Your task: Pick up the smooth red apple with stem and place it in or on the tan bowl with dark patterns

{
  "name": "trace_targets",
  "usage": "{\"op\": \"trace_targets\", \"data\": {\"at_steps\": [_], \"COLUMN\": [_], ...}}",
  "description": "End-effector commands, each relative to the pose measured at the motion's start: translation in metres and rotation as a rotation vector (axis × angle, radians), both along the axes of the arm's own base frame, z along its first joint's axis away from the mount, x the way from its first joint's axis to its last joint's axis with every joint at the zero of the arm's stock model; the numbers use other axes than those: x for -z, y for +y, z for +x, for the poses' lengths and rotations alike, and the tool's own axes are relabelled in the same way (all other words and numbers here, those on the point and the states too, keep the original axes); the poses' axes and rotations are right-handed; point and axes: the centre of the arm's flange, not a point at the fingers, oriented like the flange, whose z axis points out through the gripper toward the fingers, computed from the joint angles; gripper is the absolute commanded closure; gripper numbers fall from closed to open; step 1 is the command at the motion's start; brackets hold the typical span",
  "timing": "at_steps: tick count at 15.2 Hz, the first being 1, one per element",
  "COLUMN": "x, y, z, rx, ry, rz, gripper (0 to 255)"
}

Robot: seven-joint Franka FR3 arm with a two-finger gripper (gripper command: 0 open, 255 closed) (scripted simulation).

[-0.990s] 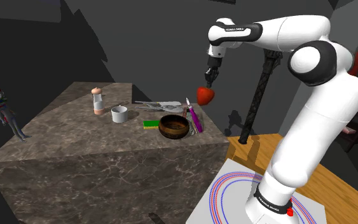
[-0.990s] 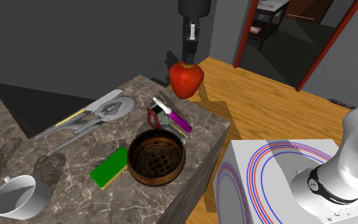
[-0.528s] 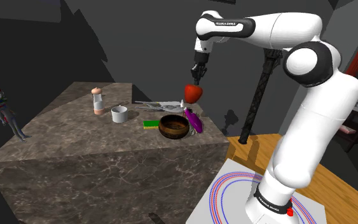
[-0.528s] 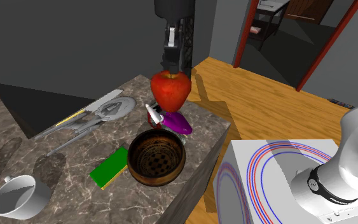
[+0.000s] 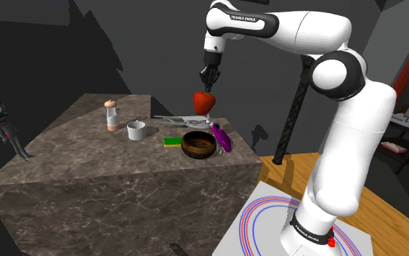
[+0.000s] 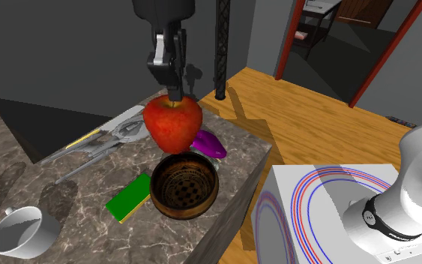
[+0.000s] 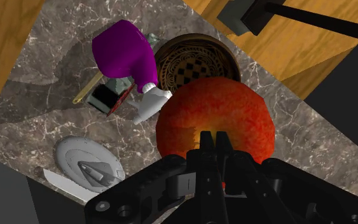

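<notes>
The red apple (image 5: 203, 101) (image 6: 172, 123) (image 7: 216, 120) hangs in the air above the table, held at its stem by my gripper (image 5: 206, 88) (image 6: 174, 95) (image 7: 213, 137), whose fingers are shut on it. The tan bowl with dark patterns (image 5: 199, 145) (image 6: 184, 185) (image 7: 193, 60) stands on the marble table below the apple, a little toward the near edge in the shoulder view. In the wrist view the apple covers part of the bowl's rim.
Beside the bowl lie a purple object (image 5: 221, 138) (image 7: 128, 54), a green and yellow sponge (image 5: 172, 142) (image 6: 129, 197) and a grey spaceship model (image 6: 104, 140) (image 7: 87, 164). A white mug (image 5: 136, 130) (image 6: 18, 229) and a small bottle (image 5: 111, 115) stand farther off. The table's edge (image 5: 257, 161) drops to wooden floor.
The arm has carried the apple to the shoulder view's left and slightly higher, from beyond the table's edge to above the table near the bowl.
</notes>
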Motion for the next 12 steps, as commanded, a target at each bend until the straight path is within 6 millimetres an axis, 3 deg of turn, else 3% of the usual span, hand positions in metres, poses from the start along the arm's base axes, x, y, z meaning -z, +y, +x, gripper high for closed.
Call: {"op": "trace_targets", "data": {"at_steps": [1, 12], "x": [0.007, 0.065], "y": [0.005, 0.005], "z": [0.005, 0.005], "rx": [0.001, 0.001], "ry": [0.000, 0.000], "rz": [0.000, 0.000], "gripper": [255, 255]}}
